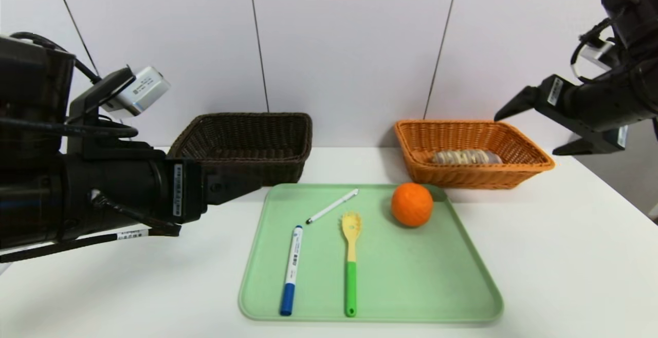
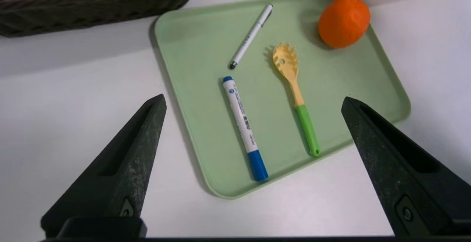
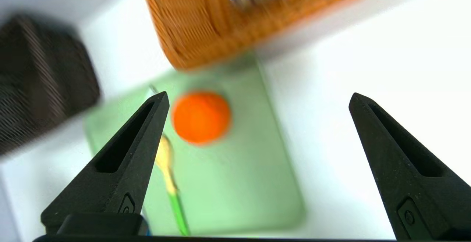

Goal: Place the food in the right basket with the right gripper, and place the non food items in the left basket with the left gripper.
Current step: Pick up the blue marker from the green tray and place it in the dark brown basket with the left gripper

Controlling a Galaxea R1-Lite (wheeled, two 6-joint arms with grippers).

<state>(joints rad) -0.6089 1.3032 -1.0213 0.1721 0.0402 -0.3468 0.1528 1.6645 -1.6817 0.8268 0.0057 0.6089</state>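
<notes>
Near the tray's far right corner sits the round orange fruit (image 1: 412,204), likely firm but rolly, best hugged around its fat middle by the wide-open, empty black right gripper (image 1: 529,135).

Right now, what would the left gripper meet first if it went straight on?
The left gripper would probably meet the tray first, between the marker and spoon, though depth is unclear.

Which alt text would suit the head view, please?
A green tray holds an orange, marker, pen and pasta spoon; behind are an empty dark basket and a wicker basket holding a roll, between two open black grippers.
</notes>
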